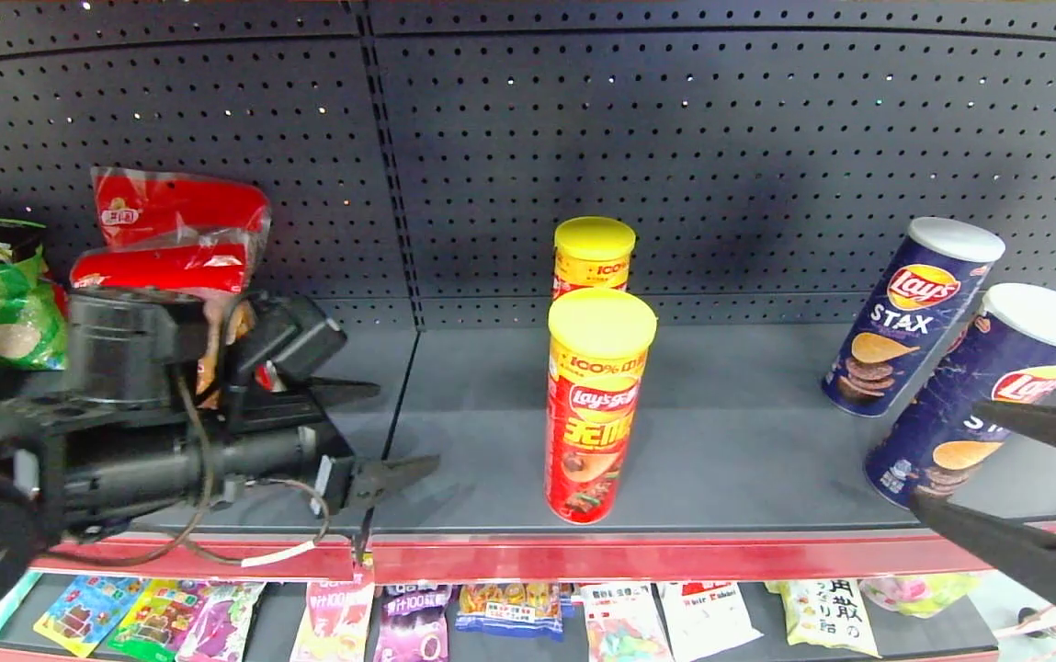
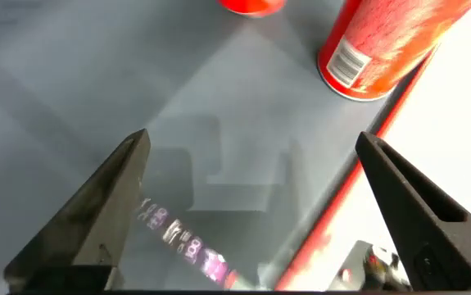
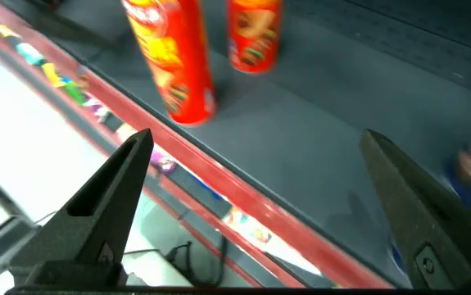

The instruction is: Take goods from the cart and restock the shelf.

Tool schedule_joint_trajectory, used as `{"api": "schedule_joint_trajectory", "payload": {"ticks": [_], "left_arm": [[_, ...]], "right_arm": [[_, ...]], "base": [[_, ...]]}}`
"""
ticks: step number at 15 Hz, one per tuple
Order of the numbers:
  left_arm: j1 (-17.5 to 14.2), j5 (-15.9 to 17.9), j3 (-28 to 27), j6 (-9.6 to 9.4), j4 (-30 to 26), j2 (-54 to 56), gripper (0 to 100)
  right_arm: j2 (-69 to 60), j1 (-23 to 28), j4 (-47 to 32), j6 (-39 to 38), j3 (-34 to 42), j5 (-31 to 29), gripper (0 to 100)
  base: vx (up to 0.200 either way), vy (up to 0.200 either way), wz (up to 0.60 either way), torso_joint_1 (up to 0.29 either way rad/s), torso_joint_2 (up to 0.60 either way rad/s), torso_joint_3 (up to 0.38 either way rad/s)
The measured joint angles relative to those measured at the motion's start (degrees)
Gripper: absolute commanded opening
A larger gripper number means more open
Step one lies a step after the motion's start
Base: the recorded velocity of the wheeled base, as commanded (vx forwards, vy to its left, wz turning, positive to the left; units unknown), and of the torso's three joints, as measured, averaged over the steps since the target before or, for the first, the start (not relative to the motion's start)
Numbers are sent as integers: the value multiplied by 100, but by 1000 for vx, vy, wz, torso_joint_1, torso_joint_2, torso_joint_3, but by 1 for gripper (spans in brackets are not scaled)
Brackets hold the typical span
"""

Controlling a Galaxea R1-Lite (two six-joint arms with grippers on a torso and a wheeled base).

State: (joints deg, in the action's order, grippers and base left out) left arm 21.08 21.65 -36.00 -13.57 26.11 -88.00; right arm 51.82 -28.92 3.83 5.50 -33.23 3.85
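Hovering at the shelf's (image 1: 748, 441) front left edge, left gripper (image 1: 380, 432) has fingers apart, empty. Front red can (image 1: 596, 405) stands upright mid-shelf near the front edge, rear red can (image 1: 592, 253) just behind it. Rear blue can (image 1: 914, 317) and front blue can (image 1: 987, 395) stand toward the right end. Right gripper (image 1: 946, 457) is spread wide, empty, at the front right edge.

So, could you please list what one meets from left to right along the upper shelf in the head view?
Green chip bags, red snack bag, left gripper, front red can, blue can, second blue can.
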Motion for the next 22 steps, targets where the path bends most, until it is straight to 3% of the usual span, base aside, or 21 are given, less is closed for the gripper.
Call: {"api": "schedule_joint_trajectory", "payload": {"ticks": [2,4,6,8,10,12,14,16,17,20,22], "left_arm": [[-79,-783,594,443,-195,1180,100],[-123,-1476,1182,763,-503,2263,100],[-149,-1872,1542,1018,-1498,3205,100],[-254,-2306,1646,1392,-3068,4432,100],[-669,-2636,1721,1680,-4324,5508,100],[-1449,-2797,1858,1814,-4951,6321,100],[-2170,-2687,2008,1854,-5181,6943,100],[-2319,-2059,2107,1769,-5225,7648,100],[-2264,-1668,2157,1619,-5113,8020,100],[-2157,-1325,2658,1417,-3607,8581,100],[-2135,-1087,3223,1251,-2601,8726,100]], "right_arm": [[-725,139,-445,2,267,-689,100],[-1385,400,-1089,-20,416,-1326,100],[-1894,813,-1797,-55,473,-1469,100],[-2476,1822,-2462,-271,586,-1534,100],[-2983,2561,-2739,-424,997,-1537,100],[-3632,2799,-2792,-416,1449,-1300,100],[-4384,2850,-2788,-327,1804,-621,100],[-4819,2865,-2722,-336,2018,-588,100],[-4948,2867,-2597,-364,2083,-530,100],[-5122,2870,-1570,-354,2459,375,100],[-5160,2873,-1452,-339,2621,356,100]], "base": [[0,0,0,0,0,0],[0,0,0,0,0,0],[0,0,0,0,0,0],[0,0,0,0,0,0],[0,0,0,0,0,0],[0,0,0,0,0,0],[0,0,0,0,0,0],[0,0,0,0,0,0],[0,0,0,0,0,0],[0,0,0,0,0,0],[0,0,0,0,0,0]]}}
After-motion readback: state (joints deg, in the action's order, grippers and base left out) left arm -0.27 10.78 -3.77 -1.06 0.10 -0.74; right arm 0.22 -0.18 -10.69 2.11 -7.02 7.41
